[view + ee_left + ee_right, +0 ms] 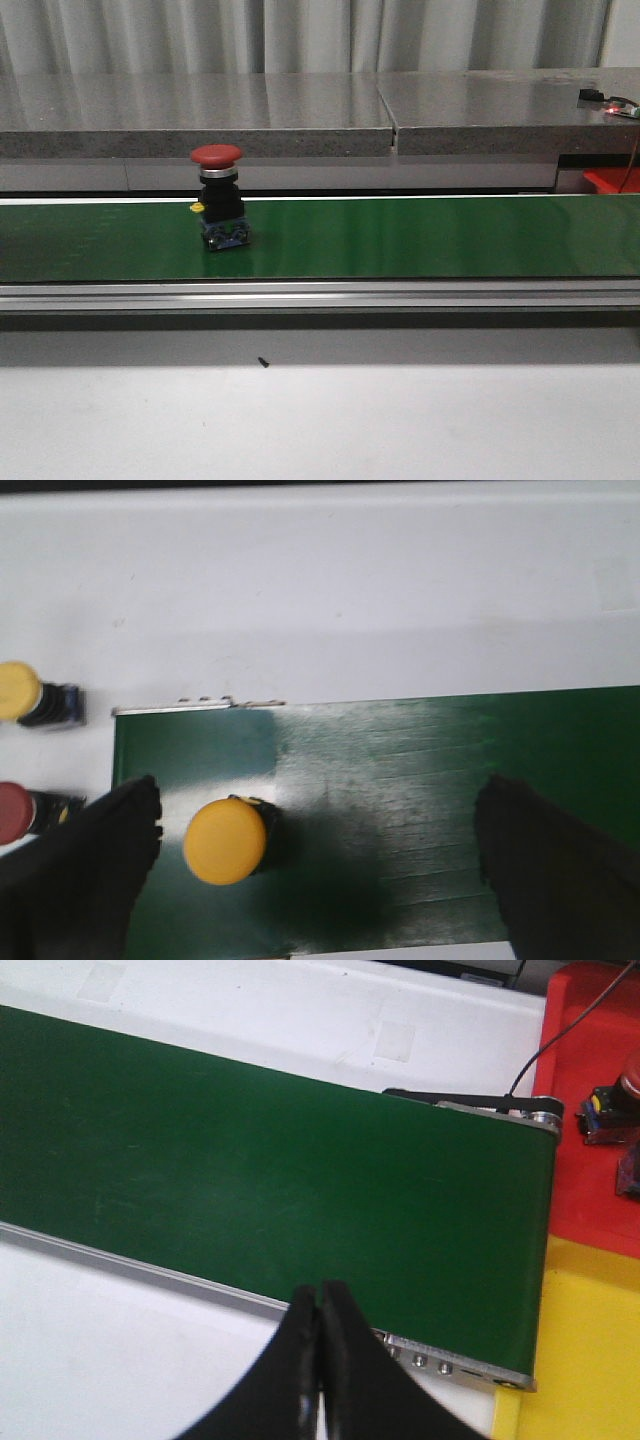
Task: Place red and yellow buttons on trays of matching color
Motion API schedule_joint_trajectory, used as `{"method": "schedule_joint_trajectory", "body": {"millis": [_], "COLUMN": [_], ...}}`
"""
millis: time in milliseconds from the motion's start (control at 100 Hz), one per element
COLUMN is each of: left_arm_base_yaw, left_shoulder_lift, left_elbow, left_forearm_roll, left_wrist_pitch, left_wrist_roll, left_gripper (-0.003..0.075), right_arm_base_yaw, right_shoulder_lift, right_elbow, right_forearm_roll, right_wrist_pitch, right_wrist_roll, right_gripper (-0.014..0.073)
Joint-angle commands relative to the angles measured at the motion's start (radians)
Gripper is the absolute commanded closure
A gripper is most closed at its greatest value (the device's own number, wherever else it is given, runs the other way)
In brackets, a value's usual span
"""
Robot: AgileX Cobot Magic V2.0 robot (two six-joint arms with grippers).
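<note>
A red button [216, 199] stands upright on the green belt [400, 240], left of centre in the front view; no gripper shows there. In the left wrist view my left gripper [318, 840] is open above the belt's end, and a yellow button [225, 840] stands between its fingers, close to one finger [95, 865] and touching neither. My right gripper [320, 1305] is shut on nothing over the belt's near rail. Beyond the belt's other end lie the red tray [590, 1190] and the yellow tray [580, 1360].
Off the belt's end, another yellow button [22, 692] and a red button [14, 812] rest on the white table [330, 600]. A button [610, 1108] lies in the red tray. A grey ledge [300, 115] runs behind the belt.
</note>
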Motion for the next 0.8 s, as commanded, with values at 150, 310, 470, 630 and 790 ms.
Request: {"method": "schedule_joint_trajectory", "body": {"millis": [150,310,470,630,790], "left_arm_base_yaw": [-0.072,-0.069,-0.069,-0.069,-0.069], "left_shoulder_lift": [-0.283,-0.463,-0.631,-0.785,-0.904], "left_elbow": [0.267,0.498,0.686,0.837,0.933], "left_forearm_roll": [-0.013,-0.017,-0.017,-0.026,-0.028], "left_wrist_pitch": [-0.298,-0.421,-0.499,-0.537,-0.564], "left_wrist_roll": [0.014,0.014,0.014,-0.025,-0.067], "left_gripper": [0.0101,0.0102,0.0158,0.0321,0.0554], "right_arm_base_yaw": [0.001,0.001,0.001,0.001,0.001], "right_shoulder_lift": [-0.013,-0.013,-0.013,-0.013,-0.013], "right_elbow": [-0.028,-0.028,-0.028,-0.028,-0.028], "right_forearm_roll": [0.014,0.014,0.014,0.019,0.035], "right_wrist_pitch": [-0.045,-0.045,-0.045,-0.045,-0.045], "right_wrist_roll": [-0.005,-0.005,-0.005,-0.005,-0.005], "right_gripper": [0.0662,0.0662,0.0662,0.0662,0.0662]}}
